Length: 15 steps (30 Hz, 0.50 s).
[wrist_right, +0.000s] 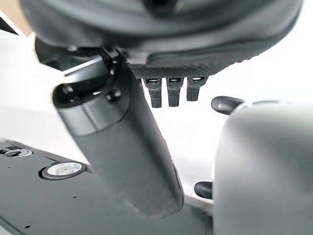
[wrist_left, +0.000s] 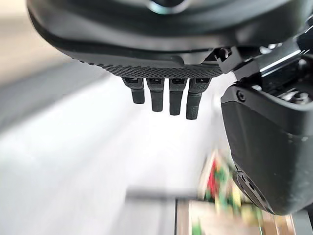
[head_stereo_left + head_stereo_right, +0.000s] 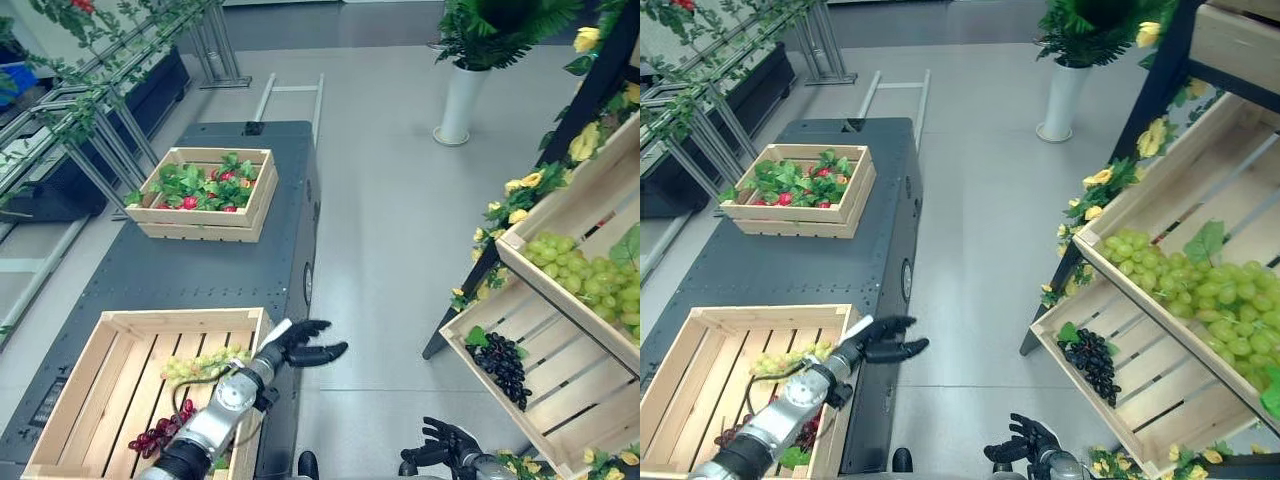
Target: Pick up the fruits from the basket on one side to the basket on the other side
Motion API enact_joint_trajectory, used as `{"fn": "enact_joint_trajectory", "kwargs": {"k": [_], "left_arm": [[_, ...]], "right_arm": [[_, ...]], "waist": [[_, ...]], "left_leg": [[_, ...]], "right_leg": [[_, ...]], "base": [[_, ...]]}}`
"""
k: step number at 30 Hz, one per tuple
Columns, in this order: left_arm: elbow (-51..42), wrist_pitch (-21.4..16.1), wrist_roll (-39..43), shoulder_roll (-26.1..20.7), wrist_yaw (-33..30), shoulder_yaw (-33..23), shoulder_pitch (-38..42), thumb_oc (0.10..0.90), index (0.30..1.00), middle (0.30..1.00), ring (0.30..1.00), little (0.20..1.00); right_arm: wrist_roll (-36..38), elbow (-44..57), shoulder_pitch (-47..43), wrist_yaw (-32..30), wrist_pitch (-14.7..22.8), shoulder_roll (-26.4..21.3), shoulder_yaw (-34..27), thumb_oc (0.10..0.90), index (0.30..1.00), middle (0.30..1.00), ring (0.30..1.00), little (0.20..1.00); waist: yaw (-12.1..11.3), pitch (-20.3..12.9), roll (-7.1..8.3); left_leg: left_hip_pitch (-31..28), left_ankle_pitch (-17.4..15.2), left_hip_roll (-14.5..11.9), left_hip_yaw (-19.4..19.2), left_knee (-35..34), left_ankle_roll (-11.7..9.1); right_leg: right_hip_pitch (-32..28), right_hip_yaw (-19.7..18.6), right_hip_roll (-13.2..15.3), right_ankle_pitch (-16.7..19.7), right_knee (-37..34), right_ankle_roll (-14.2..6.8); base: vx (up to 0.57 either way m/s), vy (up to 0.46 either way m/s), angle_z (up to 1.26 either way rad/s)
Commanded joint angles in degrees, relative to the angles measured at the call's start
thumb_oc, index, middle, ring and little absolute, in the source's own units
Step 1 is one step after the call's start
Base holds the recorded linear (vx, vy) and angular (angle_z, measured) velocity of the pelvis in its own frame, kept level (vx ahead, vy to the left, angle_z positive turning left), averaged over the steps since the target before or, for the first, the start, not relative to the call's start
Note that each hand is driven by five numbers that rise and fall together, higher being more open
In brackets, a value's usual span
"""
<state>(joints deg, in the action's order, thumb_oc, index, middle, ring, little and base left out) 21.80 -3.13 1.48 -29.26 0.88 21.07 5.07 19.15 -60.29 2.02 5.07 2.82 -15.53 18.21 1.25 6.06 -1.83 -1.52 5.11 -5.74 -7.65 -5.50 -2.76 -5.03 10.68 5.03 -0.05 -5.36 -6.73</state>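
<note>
My left hand [image 3: 305, 346] reaches out past the right rim of the near wooden crate [image 3: 110, 330], over the floor, open and holding nothing; its straight fingers [image 2: 161, 95] appear in the left wrist view. In that crate lie a green grape bunch [image 3: 200, 365] and a dark red grape bunch [image 3: 160, 432]. Across the aisle, sloping shelf crates hold black grapes [image 3: 502, 366] and green grapes [image 3: 590, 275]. My right hand [image 3: 447, 446] hangs low near the shelf's foot, open and empty, fingers [image 1: 168, 90] relaxed.
The near crate stands on a dark grey cart [image 3: 200, 265]. A second crate [image 3: 205, 192] of leaves and red fruit sits at the cart's far end. A white vase with a plant [image 3: 458, 100] stands beyond, and metal racks [image 3: 90, 130] line the left.
</note>
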Motion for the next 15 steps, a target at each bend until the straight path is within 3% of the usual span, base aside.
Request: {"fn": "enact_joint_trajectory", "kwargs": {"k": [1, 8, 15], "left_arm": [[-1.5, -2.1, -9.7, -4.2, -10.9, -4.4, 6.3, 0.800, 0.900, 0.900, 0.900, 0.900], [1.8, 1.9, -20.7, -9.4, -23.7, -11.4, 2.1, 0.800, 0.900, 0.900, 0.900, 0.900], [4.2, 6.4, -26.4, -12.2, -31.9, -11.9, 2.2, 0.800, 0.900, 0.900, 0.900, 0.900]], "right_arm": [[4.1, 0.8, 0.0, -0.7, 3.5, -0.9, -0.8, 0.800, 0.900, 0.900, 0.900, 0.900], [6.2, 1.1, 1.4, 0.5, 6.6, -1.5, -2.0, 0.800, 0.900, 0.900, 0.900, 0.900], [10.4, 2.9, -0.4, 1.4, 8.7, -2.9, -1.5, 0.800, 0.900, 0.900, 0.900, 0.900]], "waist": [[-1.4, -0.7, 1.00], [-2.9, 1.6, 1.23], [-3.1, 6.2, 0.51]], "left_leg": [[-0.7, -3.9, 1.9, 3.1, 0.5, 1.5], [1.2, -3.3, 2.2, 4.2, 1.7, 1.1], [4.5, -2.9, 2.5, 4.8, 3.6, 1.0]], "right_leg": [[2.1, 0.4, 0.6, 1.1, 1.6, 1.4], [4.0, 1.9, 0.4, 0.0, 4.1, 2.1], [7.4, 2.3, 0.1, -1.7, 8.2, 2.9]], "base": [[0.01, -0.009, 0.24], [0.00, -0.001, 0.15], [-0.08, 0.007, 0.07]]}}
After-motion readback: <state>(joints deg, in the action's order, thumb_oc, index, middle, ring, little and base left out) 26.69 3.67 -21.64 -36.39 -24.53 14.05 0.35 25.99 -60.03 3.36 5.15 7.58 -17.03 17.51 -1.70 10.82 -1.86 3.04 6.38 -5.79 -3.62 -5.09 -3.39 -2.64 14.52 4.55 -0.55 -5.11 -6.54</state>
